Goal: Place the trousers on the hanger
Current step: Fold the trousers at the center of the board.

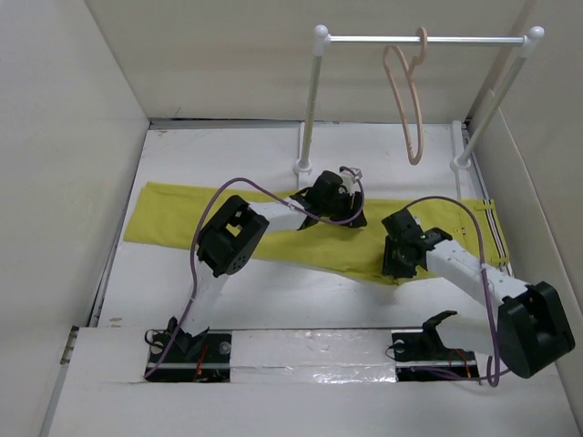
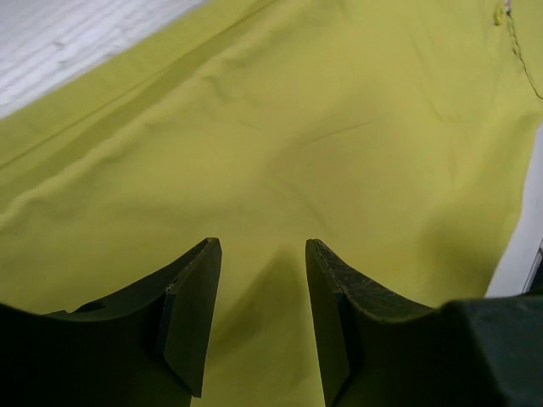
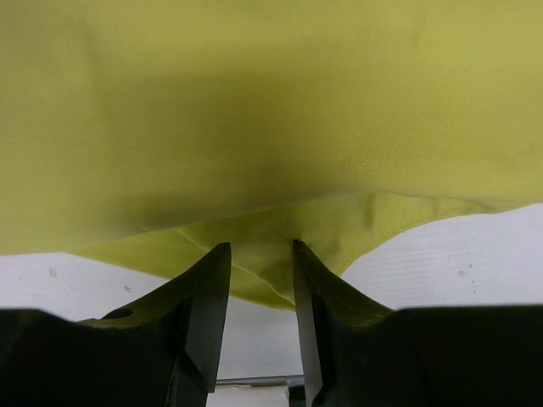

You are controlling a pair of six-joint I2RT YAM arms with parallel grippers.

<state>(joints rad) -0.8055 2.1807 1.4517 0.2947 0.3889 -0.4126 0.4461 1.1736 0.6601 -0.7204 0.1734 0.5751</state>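
Observation:
The yellow-green trousers (image 1: 182,214) lie flat across the table, with the striped waistband (image 1: 493,232) at the right. The pale hanger (image 1: 407,100) hangs by its hook from the white rail, away from both arms. My left gripper (image 1: 346,214) hovers low over the middle of the cloth. It stands open (image 2: 261,254) with only flat fabric (image 2: 280,144) beneath it. At the near edge of the trousers, my right gripper (image 1: 398,264) is closing (image 3: 260,254). A fold of the trousers' lower edge (image 3: 254,237) lies between its fingertips, not pinched.
The white rail stand (image 1: 419,39) rises at the back of the table on two feet (image 1: 302,167). White walls enclose the left, back and right. Bare white table (image 1: 301,296) lies between the trousers and the arm bases.

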